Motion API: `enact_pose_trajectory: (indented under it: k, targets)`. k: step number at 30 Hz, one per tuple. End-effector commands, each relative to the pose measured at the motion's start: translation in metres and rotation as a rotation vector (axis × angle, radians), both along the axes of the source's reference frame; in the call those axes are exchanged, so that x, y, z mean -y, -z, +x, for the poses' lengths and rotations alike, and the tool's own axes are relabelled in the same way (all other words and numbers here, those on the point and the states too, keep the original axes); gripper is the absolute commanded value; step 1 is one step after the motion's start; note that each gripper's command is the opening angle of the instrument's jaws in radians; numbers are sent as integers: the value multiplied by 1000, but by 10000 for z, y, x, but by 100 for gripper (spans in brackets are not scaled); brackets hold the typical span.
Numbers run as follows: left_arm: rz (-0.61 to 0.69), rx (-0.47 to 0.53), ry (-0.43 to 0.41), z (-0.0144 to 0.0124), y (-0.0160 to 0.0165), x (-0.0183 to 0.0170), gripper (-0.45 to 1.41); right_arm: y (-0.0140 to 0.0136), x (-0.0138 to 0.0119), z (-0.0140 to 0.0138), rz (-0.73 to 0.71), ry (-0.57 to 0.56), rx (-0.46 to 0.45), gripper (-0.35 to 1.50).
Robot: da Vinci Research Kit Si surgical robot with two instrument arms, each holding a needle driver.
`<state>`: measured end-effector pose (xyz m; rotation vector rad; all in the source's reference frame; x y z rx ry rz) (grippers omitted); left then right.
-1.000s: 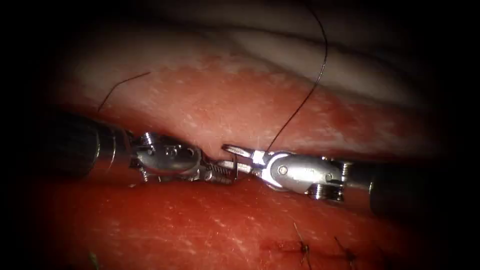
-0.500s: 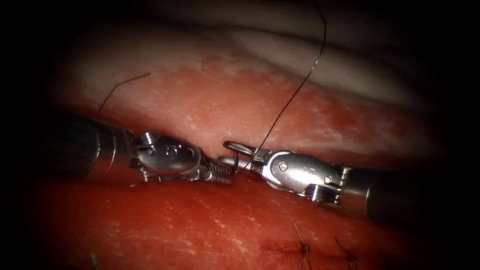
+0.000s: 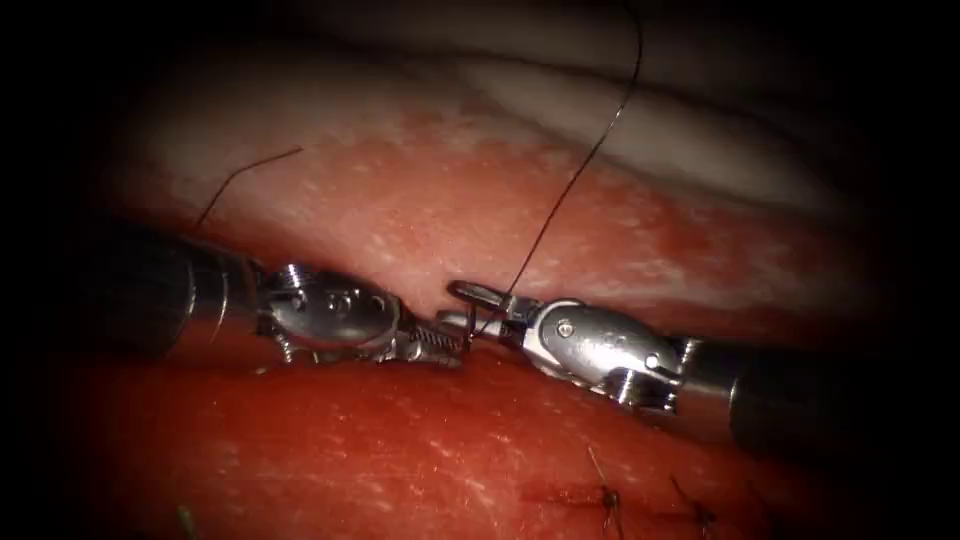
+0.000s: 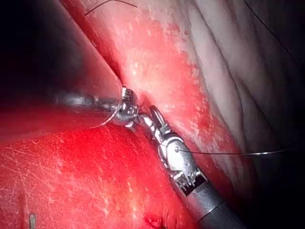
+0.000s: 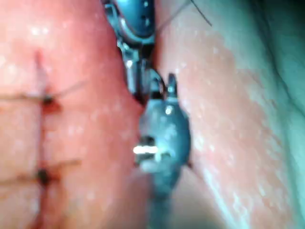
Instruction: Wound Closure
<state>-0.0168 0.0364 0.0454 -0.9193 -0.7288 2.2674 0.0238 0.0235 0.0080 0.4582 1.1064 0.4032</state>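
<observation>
Endoscope view, left to right: a loose thread end (image 3: 245,172) lay on the tissue (image 3: 420,220) above the left gripper (image 3: 440,342), whose jaws were pressed together, tip to tip with the right gripper (image 3: 468,308). What the left held could not be made out, and the needle could not be picked out. The right gripper's jaws were spread, the thread (image 3: 575,170) running up from between them. Over the last second the right gripper had tilted slightly and the thread had shifted left. Finished stitches (image 3: 607,496) sat below.
</observation>
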Motion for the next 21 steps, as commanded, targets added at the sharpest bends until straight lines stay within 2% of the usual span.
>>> enact_pose_trajectory:
  k: [1,21]
  targets:
    - [2,1,0,-5,-5,6,20,-3,-2,9,10,-4,-2,-35]
    - [3,-1,-2,-4,-5,6,21,-11,8,10,212,-3,8,-35]
